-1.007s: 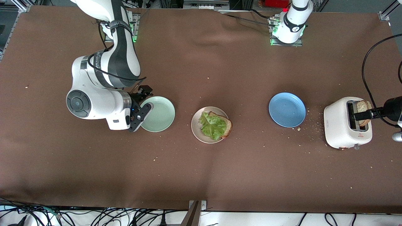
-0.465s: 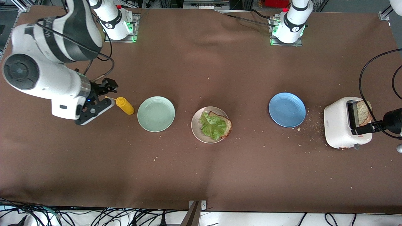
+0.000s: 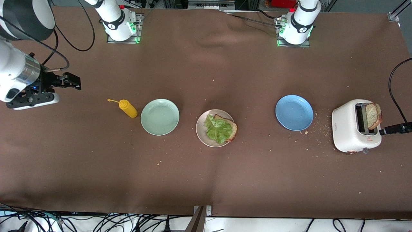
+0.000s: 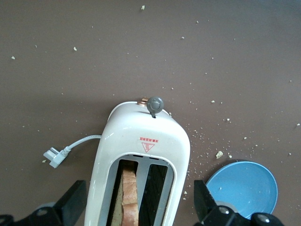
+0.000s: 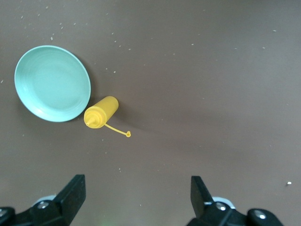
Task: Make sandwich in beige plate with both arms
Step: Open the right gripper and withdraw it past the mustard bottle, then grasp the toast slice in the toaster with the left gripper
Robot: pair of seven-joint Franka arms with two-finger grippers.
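At table centre, the small round beige plate (image 3: 214, 128) holds one brown bread slice (image 3: 230, 127) with a crinkled green lettuce leaf (image 3: 218, 129) laid on top; top slice not yet added. That second bread slice (image 3: 373, 115) stands in the white toaster (image 3: 355, 126) at the left arm's end. Left gripper (image 4: 138, 207) hovers over the toaster, fingers spread wide, empty, apparently lined up with the slot. Right gripper (image 5: 135, 200) draws back, fingers apart, empty, over bare cloth near the yellow squeeze bottle (image 3: 128, 108).

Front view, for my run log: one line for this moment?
left gripper open over toaster | right gripper open | beige plate: bread, lettuce
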